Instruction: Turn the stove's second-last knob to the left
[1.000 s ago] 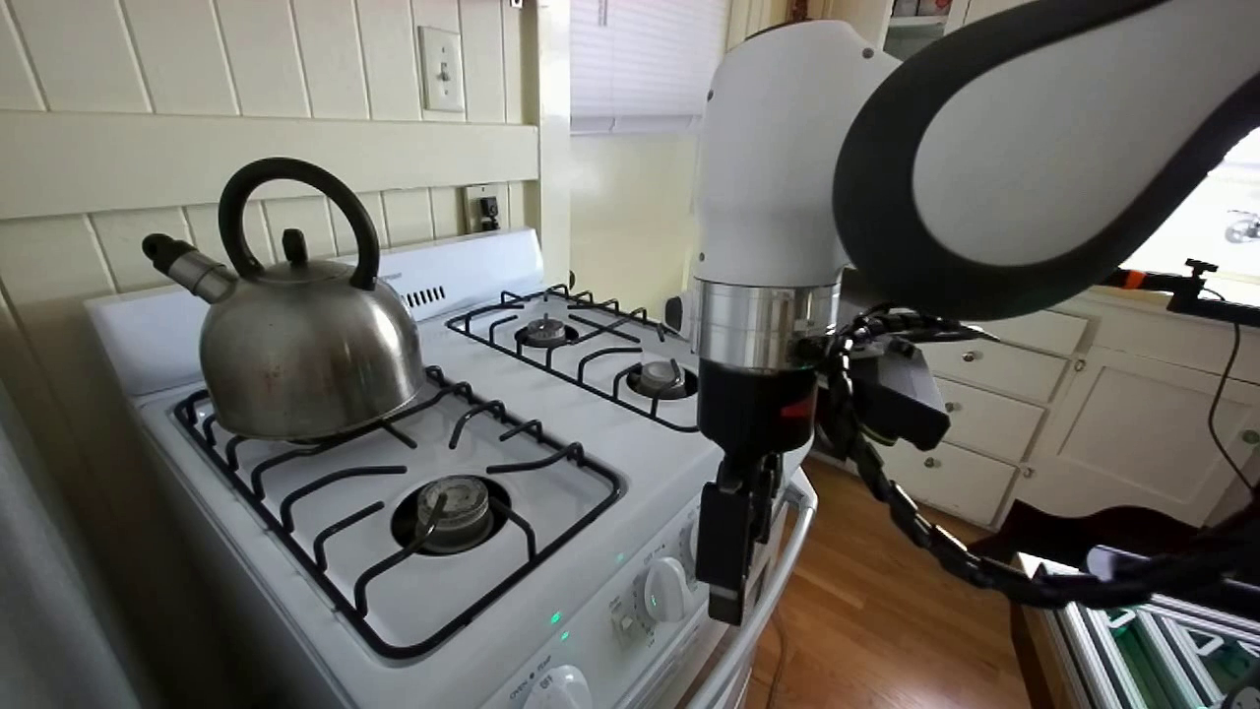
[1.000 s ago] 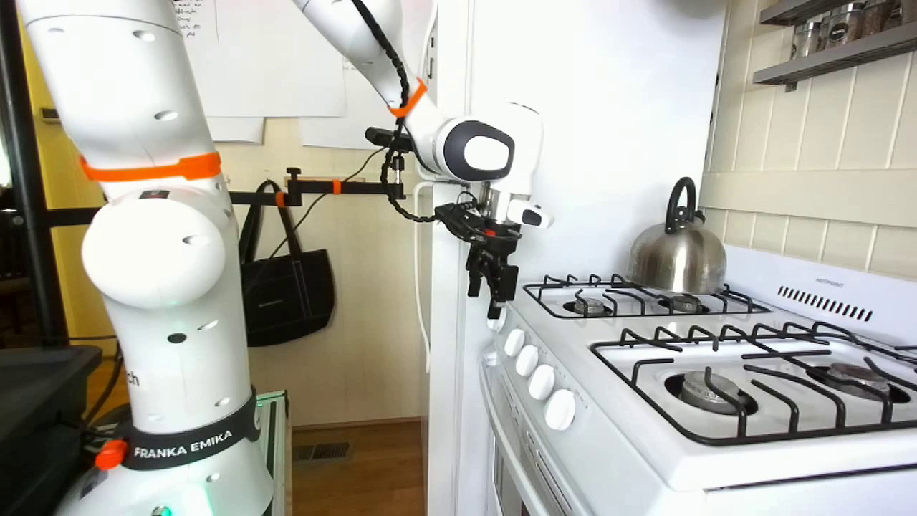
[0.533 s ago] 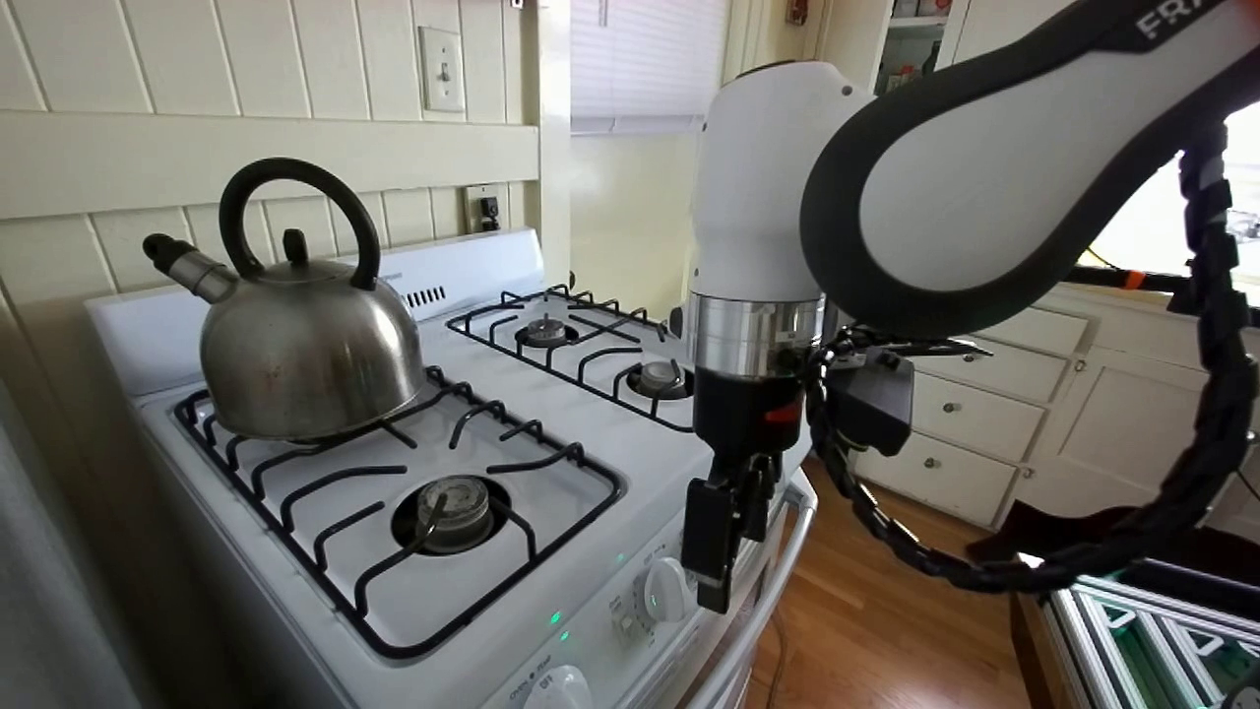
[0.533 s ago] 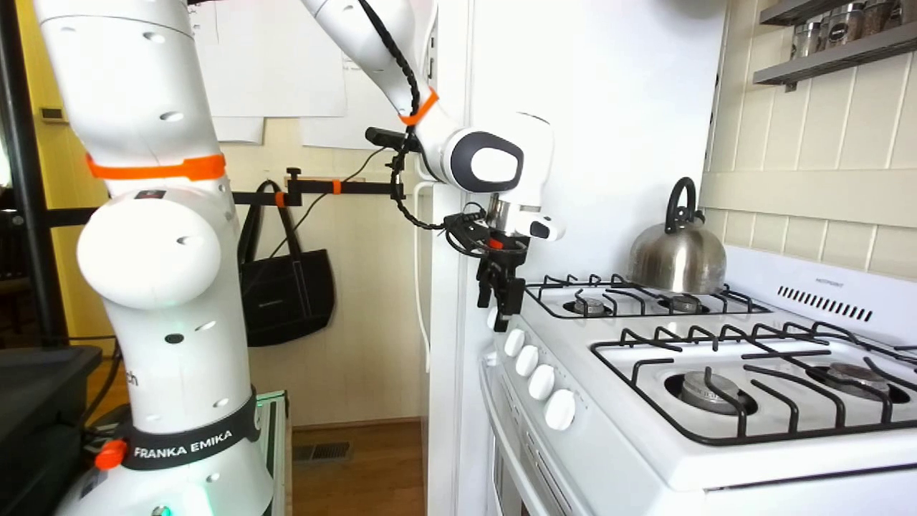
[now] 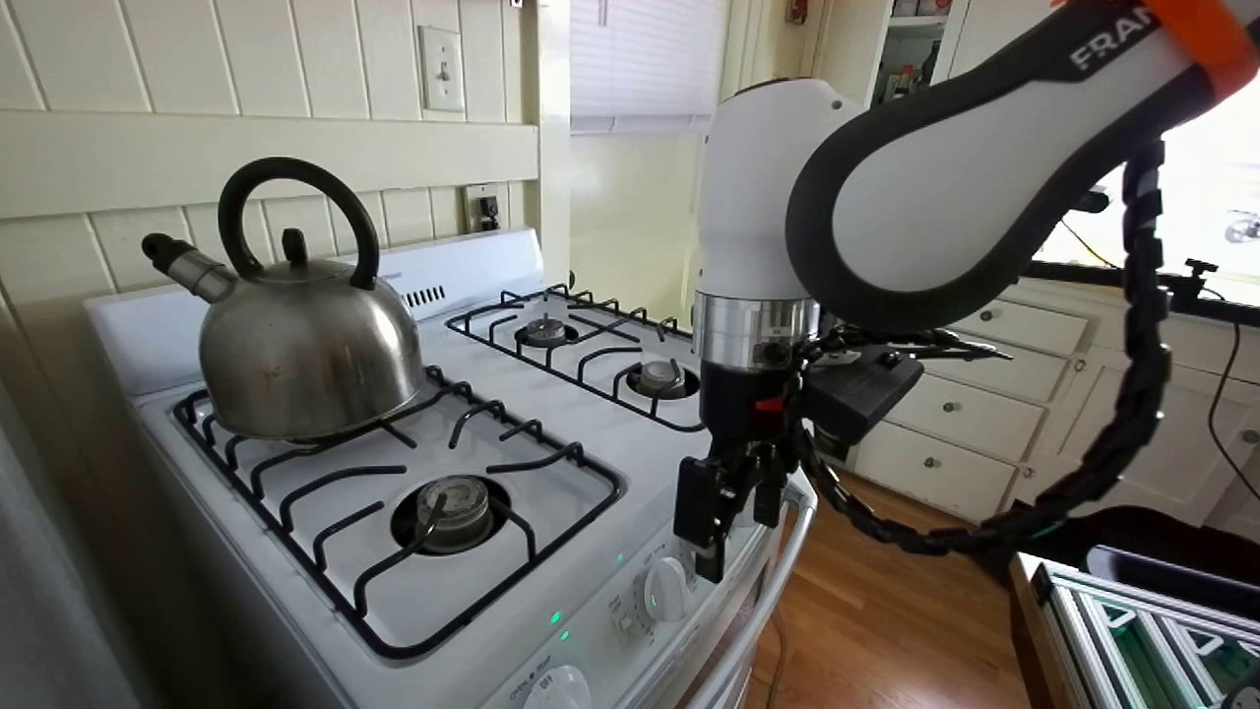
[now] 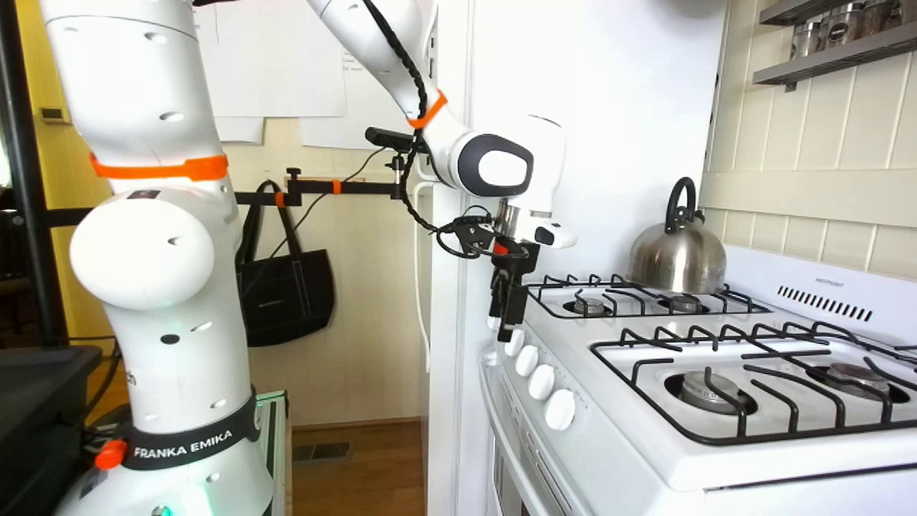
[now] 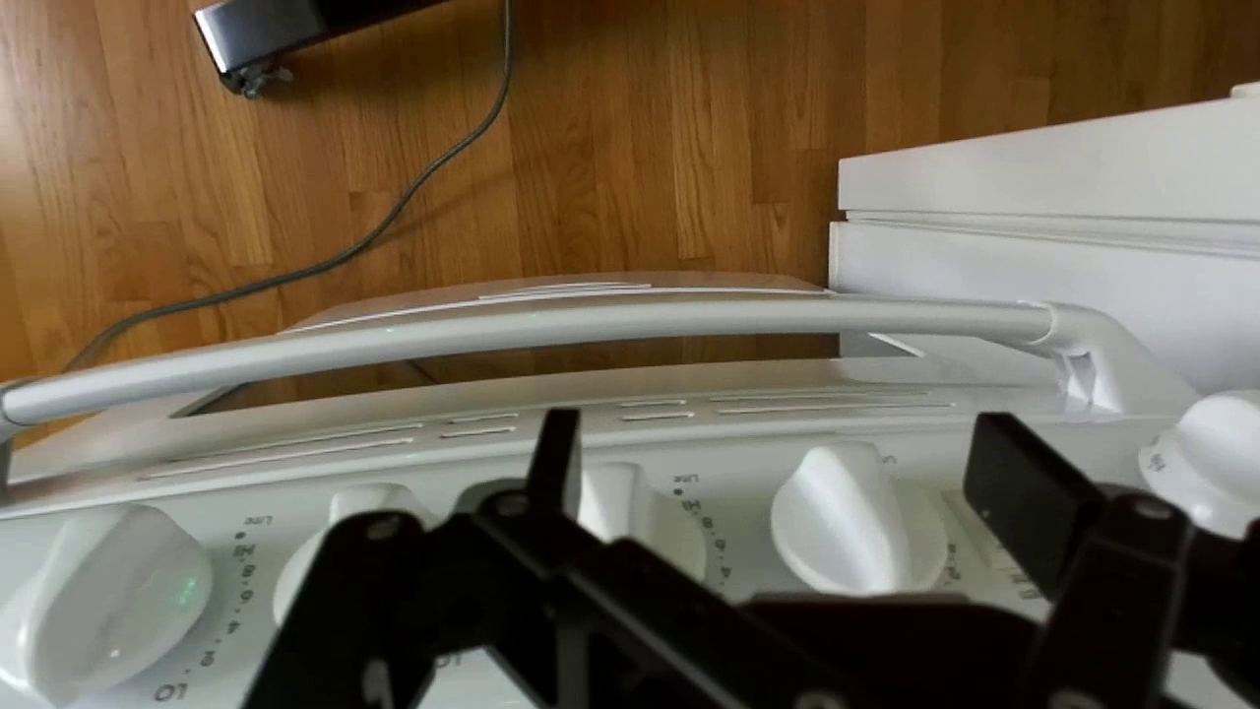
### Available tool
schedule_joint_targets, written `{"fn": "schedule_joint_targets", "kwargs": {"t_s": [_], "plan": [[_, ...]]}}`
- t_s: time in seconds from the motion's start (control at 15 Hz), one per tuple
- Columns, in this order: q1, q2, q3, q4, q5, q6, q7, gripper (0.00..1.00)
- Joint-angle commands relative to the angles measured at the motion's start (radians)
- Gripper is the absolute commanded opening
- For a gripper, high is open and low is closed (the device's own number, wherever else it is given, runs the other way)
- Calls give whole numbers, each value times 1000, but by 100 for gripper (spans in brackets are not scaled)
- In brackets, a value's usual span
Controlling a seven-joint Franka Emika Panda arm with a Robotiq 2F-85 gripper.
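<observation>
Now the gripper (image 7: 787,463) is hanging at the front of the white stove (image 5: 561,404), its two fingers (image 7: 1024,497) standing well apart. A white knob (image 7: 856,517), second from the right in the wrist view, is showing between them, while one finger is crossing in front of the neighboring knob (image 7: 645,522). Whether either finger is touching a knob is proving impossible to tell.

Compared with a second ago, the gripper is sitting lower in an exterior view and further toward the stove, its tips now overlapping the row of knobs (image 6: 541,382). The robot arm (image 5: 915,197) is following: an orange band (image 5: 1216,49) is now showing high on it in an exterior view, and a black cable (image 5: 1142,295) is looping further left there than half a second earlier. The white knob, meanwhile, is appearing at the same angle, and a steel kettle (image 5: 310,354) is sitting in its unchanged spot on top of the stove.
</observation>
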Motion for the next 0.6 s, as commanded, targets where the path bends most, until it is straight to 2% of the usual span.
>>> {"fn": "schedule_joint_targets", "kwargs": {"t_s": [0.0,0.53], "plan": [[-31,14,-11,1,-34,23,113,100],[-73,60,-31,12,-108,60,246,100]]}}
